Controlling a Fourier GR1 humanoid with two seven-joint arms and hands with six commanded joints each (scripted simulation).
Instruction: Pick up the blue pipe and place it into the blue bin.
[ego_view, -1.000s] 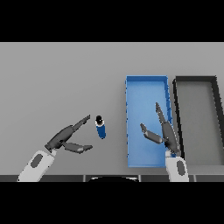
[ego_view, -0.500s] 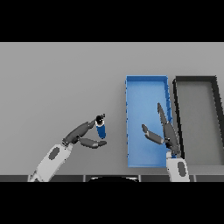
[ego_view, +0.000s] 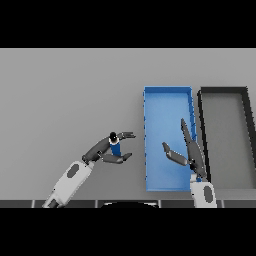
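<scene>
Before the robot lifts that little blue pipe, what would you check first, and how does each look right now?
1. Left hand around the blue pipe: ok, fingers curl about it.
2. Grip firm enough to lift: cannot tell.
3. Pipe upright on the grey table: ok.
4. Blue bin open and free inside: ok.
5. Right hand hovers over the bin, in the way: not ok.
6. Black bin beside it, not the target: ok.

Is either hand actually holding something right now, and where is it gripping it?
The left hand has its fingers and thumb around the middle of the blue pipe. The right hand holds nothing, open over the blue bin.
</scene>
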